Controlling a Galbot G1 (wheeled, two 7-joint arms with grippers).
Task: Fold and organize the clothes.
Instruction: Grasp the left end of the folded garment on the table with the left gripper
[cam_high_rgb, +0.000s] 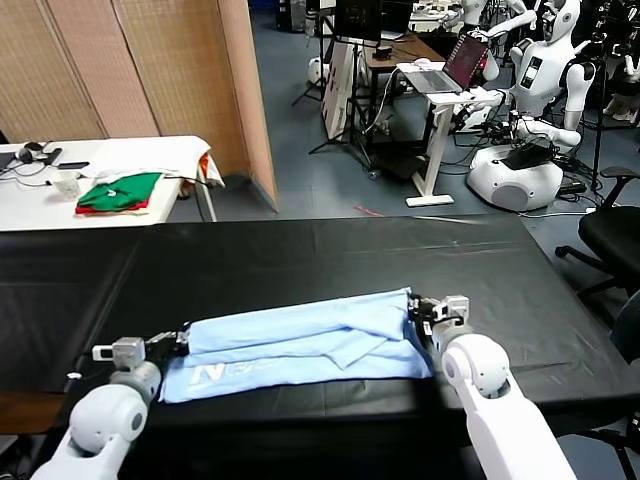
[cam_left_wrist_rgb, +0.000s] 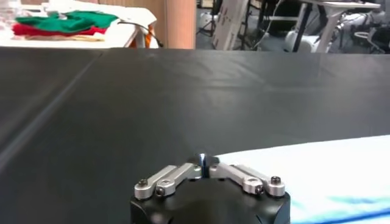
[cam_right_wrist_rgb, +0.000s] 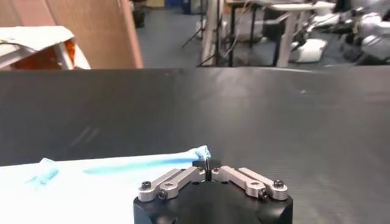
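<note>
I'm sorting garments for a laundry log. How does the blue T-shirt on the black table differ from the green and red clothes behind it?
The blue T-shirt lies spread long and loosely folded across the black table, while the green and red clothes sit as a compact stack on the white table. The T-shirt has a tool at each end, left tool and right tool; the stack has none near. Both are soft fabric.

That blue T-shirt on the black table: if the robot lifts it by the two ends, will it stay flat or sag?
Probably sag. The blue T-shirt lies in soft, rumpled folds on the black table, so it looks thin and floppy. It likely weighs little. The left gripper and right gripper sit at opposite ends, so the middle would likely droop.
</note>
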